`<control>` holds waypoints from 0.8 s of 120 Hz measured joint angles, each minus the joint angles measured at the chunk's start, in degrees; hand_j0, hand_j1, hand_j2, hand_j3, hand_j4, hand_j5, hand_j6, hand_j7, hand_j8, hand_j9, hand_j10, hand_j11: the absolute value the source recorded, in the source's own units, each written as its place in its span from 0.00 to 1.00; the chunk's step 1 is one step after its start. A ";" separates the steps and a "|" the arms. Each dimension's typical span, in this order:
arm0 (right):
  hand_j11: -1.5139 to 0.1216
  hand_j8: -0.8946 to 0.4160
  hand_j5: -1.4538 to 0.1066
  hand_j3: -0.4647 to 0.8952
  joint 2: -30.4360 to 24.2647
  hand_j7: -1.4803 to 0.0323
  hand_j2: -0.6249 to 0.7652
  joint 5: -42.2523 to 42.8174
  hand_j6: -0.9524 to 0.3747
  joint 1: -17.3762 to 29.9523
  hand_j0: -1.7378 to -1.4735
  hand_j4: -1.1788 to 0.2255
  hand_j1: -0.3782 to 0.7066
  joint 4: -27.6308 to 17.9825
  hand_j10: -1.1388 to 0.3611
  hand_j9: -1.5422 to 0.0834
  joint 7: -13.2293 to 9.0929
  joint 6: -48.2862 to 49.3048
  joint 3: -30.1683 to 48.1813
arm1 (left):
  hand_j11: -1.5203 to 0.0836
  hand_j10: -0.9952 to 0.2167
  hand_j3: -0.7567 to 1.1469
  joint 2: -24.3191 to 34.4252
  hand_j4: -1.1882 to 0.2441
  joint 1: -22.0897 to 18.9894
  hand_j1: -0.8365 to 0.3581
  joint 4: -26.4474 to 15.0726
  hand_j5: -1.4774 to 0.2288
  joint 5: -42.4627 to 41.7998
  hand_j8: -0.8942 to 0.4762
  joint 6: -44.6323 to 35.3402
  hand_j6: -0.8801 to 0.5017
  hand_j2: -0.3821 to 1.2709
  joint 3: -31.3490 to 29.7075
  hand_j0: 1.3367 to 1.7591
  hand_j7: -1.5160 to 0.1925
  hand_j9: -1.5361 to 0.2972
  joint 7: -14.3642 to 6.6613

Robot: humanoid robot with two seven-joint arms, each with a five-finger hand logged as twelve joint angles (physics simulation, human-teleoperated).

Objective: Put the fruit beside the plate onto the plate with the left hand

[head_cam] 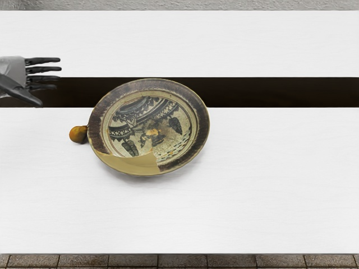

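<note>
Fruit: the fruit, small, rounded and orange-brown, is lying on the table at the left side of the plate, touching or all but touching its rim, not on it.
Plate: it is sitting left of the table's middle, towards the far edge. A dark brown rim is ringing a pale centre painted with dark figures and bands, and a plain tan patch is covering its near-left part.
Left hand: the left hand is coming in at the far left edge, well apart from the fruit and farther off than it. Its fingers are stretching straight towards the right, slightly parted, and it is gripping nothing.
Table: a plain white top with a faint grain is filling most of the view, running the full width.
Far surface: a second white surface is lying beyond it, also running the full width.
Gap: a dark gap is separating the two white tops as a band; the hand is showing in front of its left end.
Room: a floor of brownish tiles is showing along the near edge, and a grey strip is running along the far edge.
</note>
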State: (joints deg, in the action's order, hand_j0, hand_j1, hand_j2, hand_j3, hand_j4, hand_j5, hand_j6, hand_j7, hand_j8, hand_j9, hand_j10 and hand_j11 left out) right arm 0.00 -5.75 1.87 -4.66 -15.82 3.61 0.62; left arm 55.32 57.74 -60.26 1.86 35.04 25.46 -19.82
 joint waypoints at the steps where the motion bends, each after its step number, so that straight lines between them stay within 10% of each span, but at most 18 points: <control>1: 0.93 0.68 0.93 0.34 0.00 0.98 0.45 0.00 0.72 0.00 0.30 0.84 0.03 0.00 0.76 0.95 0.00 0.01 0.00 | 0.93 0.81 0.40 0.02 0.82 0.04 0.98 -0.17 0.85 0.01 0.64 0.00 0.62 0.23 0.00 0.76 0.87 0.83 0.00; 33: 0.93 0.68 0.93 0.34 0.00 0.98 0.45 0.08 0.72 -0.07 0.30 0.84 0.03 -0.03 0.76 0.95 0.00 0.15 -0.32 | 0.93 0.81 0.40 -0.22 0.82 1.18 0.98 -2.11 0.85 0.26 0.64 0.00 0.62 0.23 0.00 0.76 0.87 0.83 -0.34; 61: 0.93 0.68 0.93 0.34 0.00 0.98 0.45 0.10 0.72 -0.10 0.30 0.84 0.03 -0.08 0.76 0.95 0.00 0.02 -0.40 | 0.93 0.81 0.40 -2.06 0.82 2.55 0.98 -4.41 0.85 2.10 0.64 0.00 0.62 0.23 0.77 0.76 0.87 0.83 -11.29; 96: 0.93 0.68 0.93 0.34 0.00 0.98 0.45 0.10 0.72 -0.11 0.30 0.84 0.03 -0.14 0.76 0.95 0.00 -0.15 -0.44 | 0.92 0.79 0.40 3.63 0.81 1.96 0.96 -12.60 0.84 14.87 0.63 0.01 0.61 0.24 1.81 0.76 0.86 0.81 -13.62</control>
State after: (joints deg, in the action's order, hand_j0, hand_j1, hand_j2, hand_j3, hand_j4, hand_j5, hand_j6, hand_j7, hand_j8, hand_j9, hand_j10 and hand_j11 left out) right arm 0.00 -5.65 1.76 -4.80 -15.82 3.45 0.18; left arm 58.95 59.69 -72.86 16.73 35.05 27.27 -33.44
